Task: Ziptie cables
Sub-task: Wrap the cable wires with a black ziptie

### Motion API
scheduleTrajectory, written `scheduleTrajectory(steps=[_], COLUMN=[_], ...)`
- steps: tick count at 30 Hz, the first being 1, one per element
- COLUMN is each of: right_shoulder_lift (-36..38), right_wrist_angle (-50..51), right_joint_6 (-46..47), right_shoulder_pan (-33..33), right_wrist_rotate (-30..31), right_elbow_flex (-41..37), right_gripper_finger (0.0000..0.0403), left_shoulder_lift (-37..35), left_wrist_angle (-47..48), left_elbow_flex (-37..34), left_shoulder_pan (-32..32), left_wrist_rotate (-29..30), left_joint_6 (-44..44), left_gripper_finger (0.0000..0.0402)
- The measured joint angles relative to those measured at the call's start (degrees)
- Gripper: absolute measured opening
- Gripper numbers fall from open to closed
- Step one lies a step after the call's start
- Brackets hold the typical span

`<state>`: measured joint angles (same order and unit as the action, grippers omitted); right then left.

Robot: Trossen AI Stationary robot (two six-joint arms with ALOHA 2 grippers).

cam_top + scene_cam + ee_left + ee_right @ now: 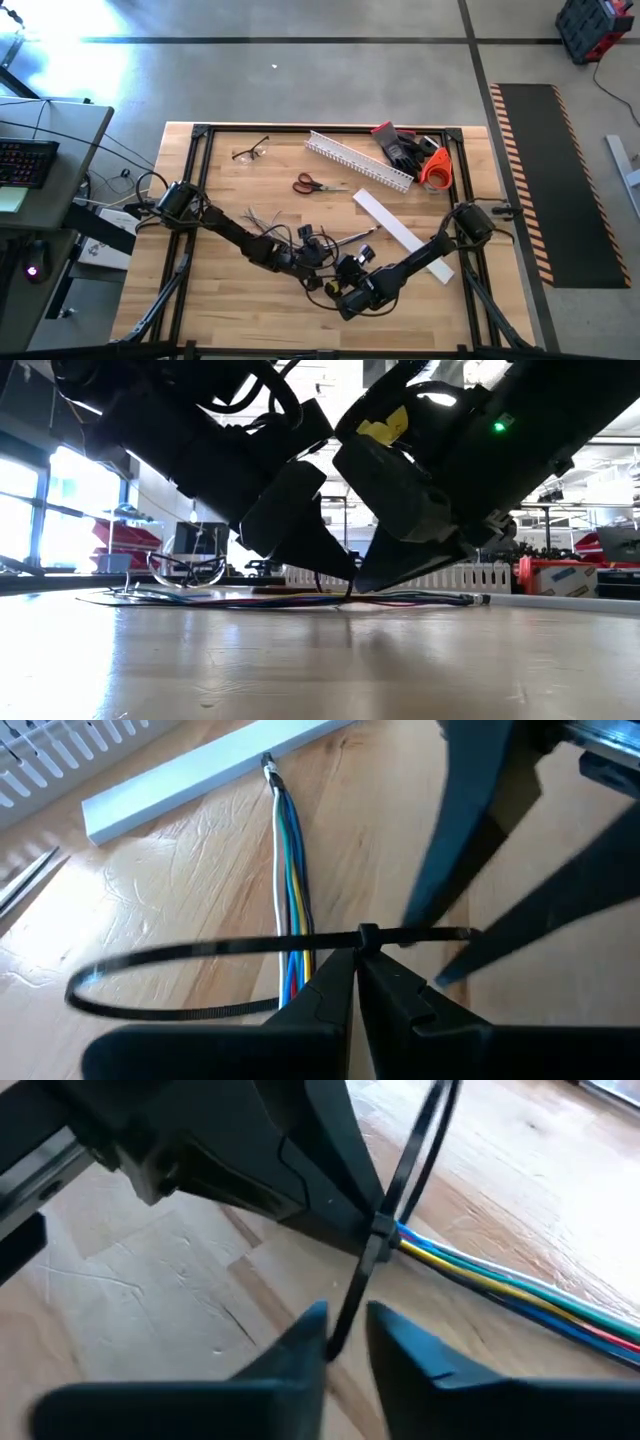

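Two grippers are meeting over the cables (292,935). The left gripper (357,982) is pinching the ziptie (200,948) at its head, loop lying across the bundle. The right gripper (345,1342), fingers narrowly apart, is straddling the tail. Only the wrist views are showing this; the high view is hiding it.
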<state>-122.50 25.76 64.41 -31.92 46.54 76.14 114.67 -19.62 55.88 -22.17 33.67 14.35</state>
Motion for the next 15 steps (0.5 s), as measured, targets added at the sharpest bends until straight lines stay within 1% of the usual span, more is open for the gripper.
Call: scheduleTrajectory(steps=[1, 2, 5, 8, 10, 12, 15], right_shoulder_lift=[0.00, 0.00, 0.02, 0.02, 0.02, 0.03, 0.04], right_wrist_angle=[-0.04, -0.06, 0.23, 0.48, 0.98, 0.96, 0.94], right_joint_6=[-0.28, -0.44, -0.27, -0.39, -0.12, 0.01, 0.03], right_shoulder_pan=[0.00, 0.02, 0.02, 0.02, 0.02, 0.02, 0.02], right_wrist_rotate=[-0.06, -0.04, -0.01, -0.52, -0.89, -1.11, -1.72], right_elbow_flex=[0.00, 0.00, 0.00, 0.00, -0.02, -0.02, -0.02], right_gripper_finger=[0.0027, 0.0014, 0.0006, 0.0001, 0.0001, 0.0000, 0.0000], left_shoulder_lift=[0.27, 0.41, 0.87, 0.88, 0.77, 0.68, 0.21], left_wrist_angle=[-0.16, -0.08, 0.07, 1.97, 4.90, 6.45, 8.16], left_elbow_flex=[0.00, 0.02, 0.00, 0.02, 0.02, 0.00, 0.11], left_shoulder_pan=[-0.02, -0.02, -0.02, -0.02, 0.04, 0.27, 0.60], left_wrist_rotate=[0.05, 0.02, -0.35, -0.42, -0.65, -1.63, -5.74], left_joint_6=[-0.02, -0.10, -1.05, -4.35, -6.68, -8.23, -11.56], left_gripper_finger=[0.0000, 0.0000, 0.0000, 0.0006, 0.0022, 0.0046, 0.0090])
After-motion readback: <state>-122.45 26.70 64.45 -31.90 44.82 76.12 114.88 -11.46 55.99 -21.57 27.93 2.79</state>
